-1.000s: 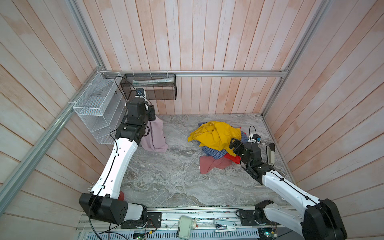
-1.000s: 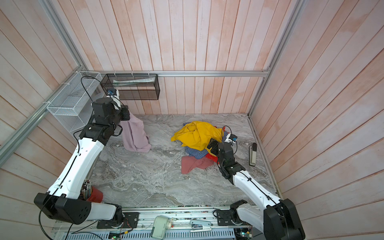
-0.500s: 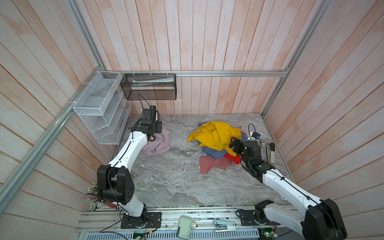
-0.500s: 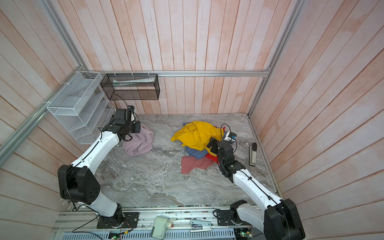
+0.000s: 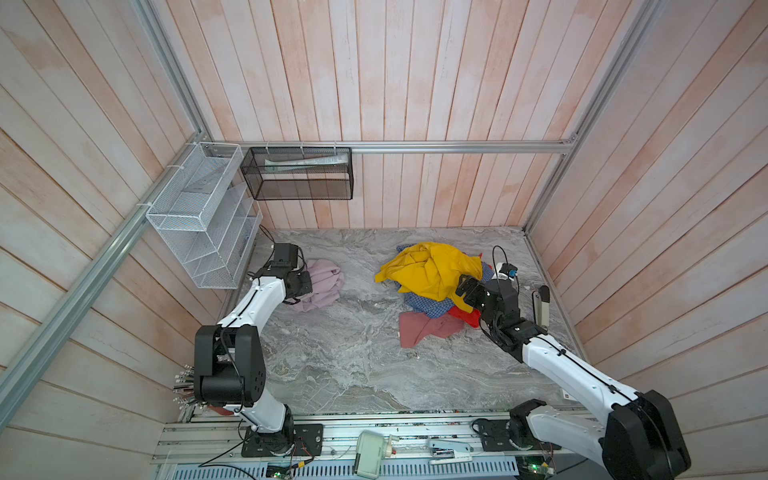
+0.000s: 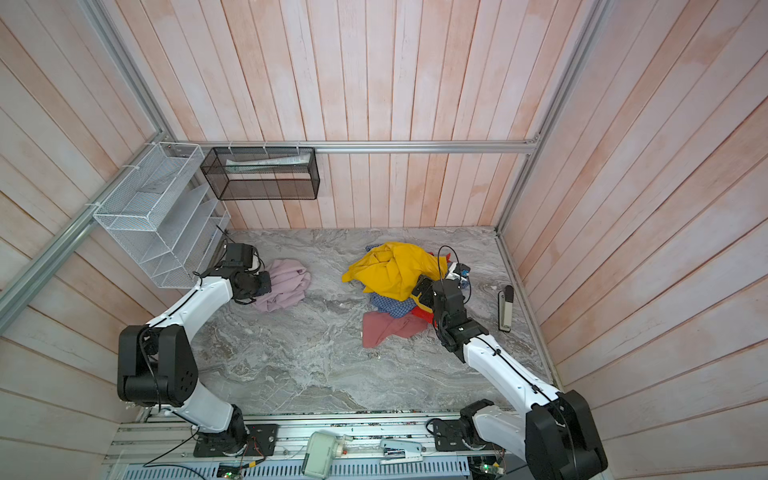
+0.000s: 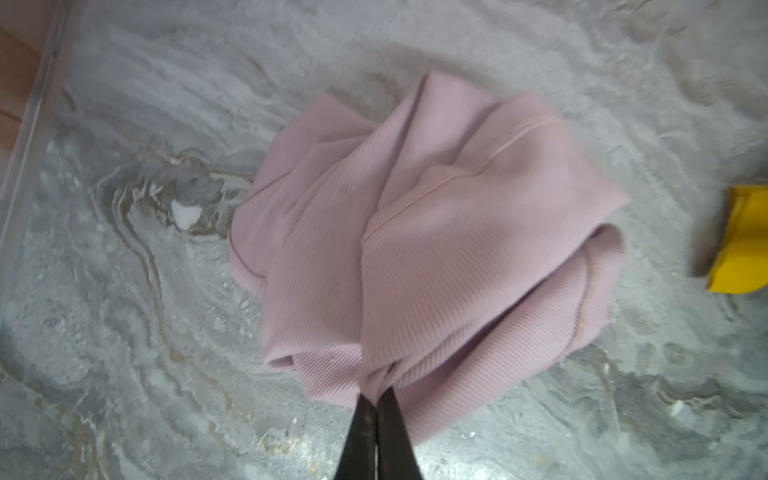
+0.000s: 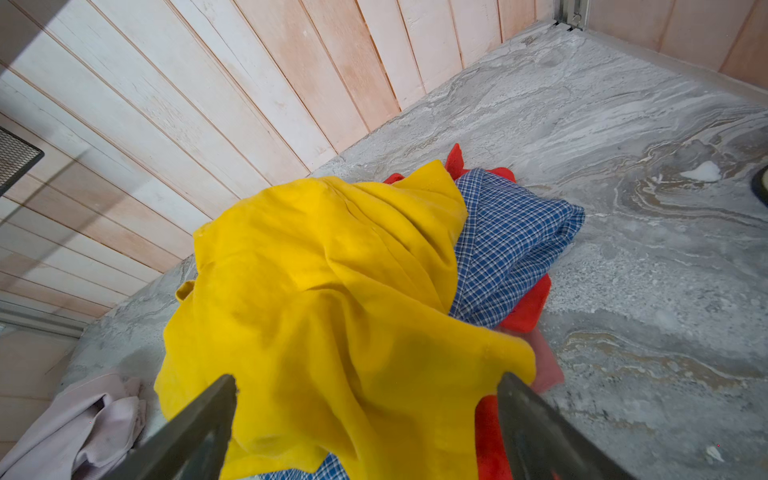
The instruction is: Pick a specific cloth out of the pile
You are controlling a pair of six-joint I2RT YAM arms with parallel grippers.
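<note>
At the far left we see a white wire rack (image 5: 199, 220) fixed to the wall, with a black mesh basket (image 5: 297, 178) beside it. In front of them the left hand (image 7: 376, 399) is pressed together on a fold of the cloth (image 7: 436, 249). Its two dark fingers meet with a pinch of fabric drawn up between the tips.

The cloth is a pale lilac-pink knit with fine ribbing and a stitched seam running across it. It sits bunched in soft, rounded folds on the grey marbled tabletop (image 5: 353, 365), on the left side and well apart from the pile (image 5: 432, 278).

Further right, the pile is topped by a big mustard-yellow garment (image 8: 332, 291), plain and creased, draped over a blue checked fabric (image 8: 511, 245). A bright red cloth (image 8: 528, 307) pokes out underneath, and a flat dusty rose-red cloth (image 5: 424, 328) lies at the pile's near edge.

At the right, the right hand (image 8: 368, 380) is spread wide, with a finger on either side of the yellow garment's edge, close against the pile. We cannot tell whether they touch it.
</note>
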